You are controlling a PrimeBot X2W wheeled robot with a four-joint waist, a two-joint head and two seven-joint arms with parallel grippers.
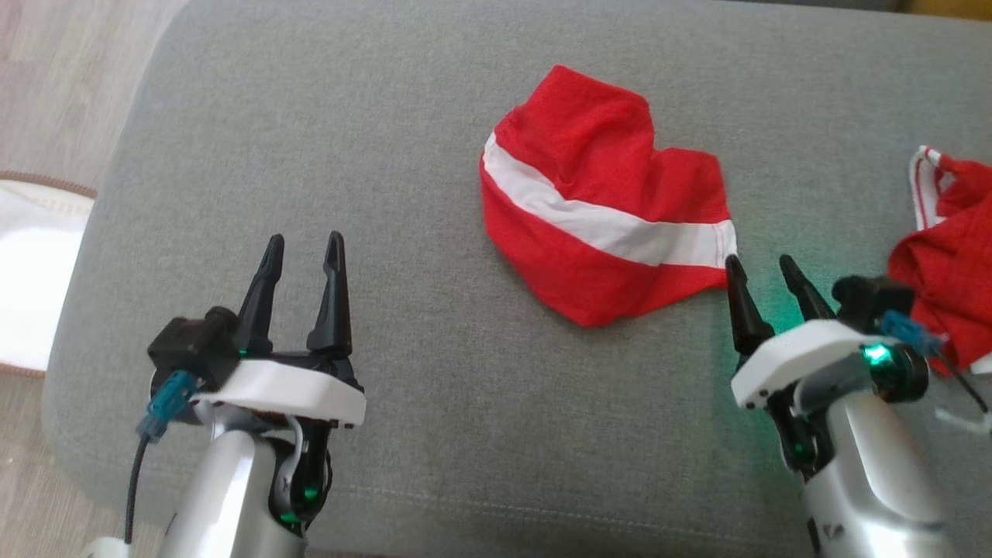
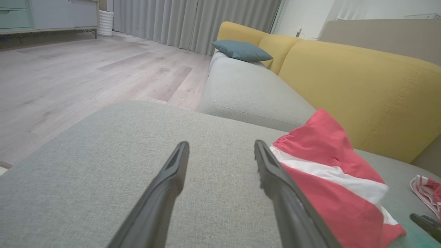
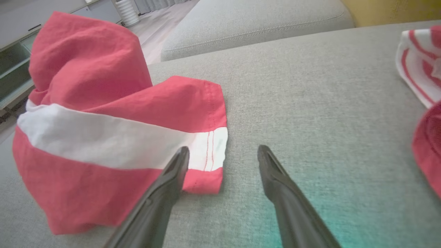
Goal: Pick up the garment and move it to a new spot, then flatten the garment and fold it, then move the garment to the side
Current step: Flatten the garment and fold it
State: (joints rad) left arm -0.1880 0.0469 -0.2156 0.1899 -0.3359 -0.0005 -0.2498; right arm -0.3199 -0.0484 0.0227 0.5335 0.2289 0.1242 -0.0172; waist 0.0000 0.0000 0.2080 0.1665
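Red garment (image 1: 604, 225) with a white band, lying crumpled on the grey cushion (image 1: 310, 116), slightly right of centre. The right gripper (image 1: 759, 263), jaws wide and empty, sits just beside the garment's near hemmed corner. The left gripper (image 1: 304, 239), equally wide and empty, stands well apart. A sound pick-up probably pinches that corner deeply, keeping clear of the second red cloth (image 1: 945, 256) farther right.

Bright, soft and even, with hardly a shadow on the grey cushion (image 1: 434, 387). Blown out to flat white at the rug (image 1: 31, 271) on the head view's left edge, and tinted green beside the right gripper (image 1: 759, 262) (same green wash low in the right wrist view). Softly out of focus on the near fingers (image 3: 162, 199) in both wrist views, bowed toward the edges.
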